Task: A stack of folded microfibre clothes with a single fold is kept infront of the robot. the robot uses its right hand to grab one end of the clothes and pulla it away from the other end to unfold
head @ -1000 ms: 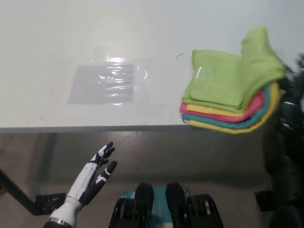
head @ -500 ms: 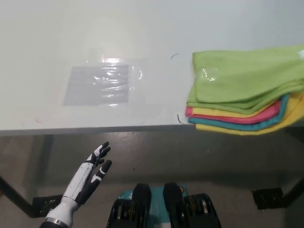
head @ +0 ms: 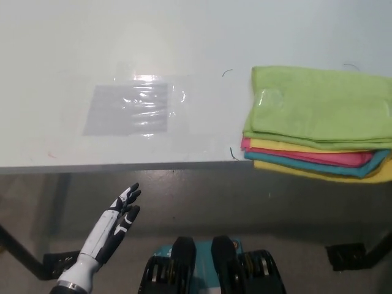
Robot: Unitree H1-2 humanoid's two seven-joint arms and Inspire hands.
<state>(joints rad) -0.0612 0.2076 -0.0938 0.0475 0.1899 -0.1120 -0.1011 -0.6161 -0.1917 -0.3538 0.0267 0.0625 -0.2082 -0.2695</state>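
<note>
A stack of microfibre cloths [head: 315, 122] lies at the right of the white table [head: 122, 37], near its front edge. The top green cloth [head: 321, 107] is spread flat and runs out of the picture on the right. Under it show pink, teal and yellow layers [head: 306, 158]. My white left hand [head: 113, 226] hangs below the table edge at the lower left, fingers apart and holding nothing. My black right hand is out of the picture.
A clear plastic sheet [head: 130, 108] lies flat on the table left of the cloths. The table's front edge [head: 122, 167] runs across the middle. Below it is grey floor, with a dark table foot [head: 346, 254] at the lower right.
The green cloth, folded over and lifted at its right end a second ago, now lies spread out flat. My black right arm has left the picture. The left hand barely moved.
</note>
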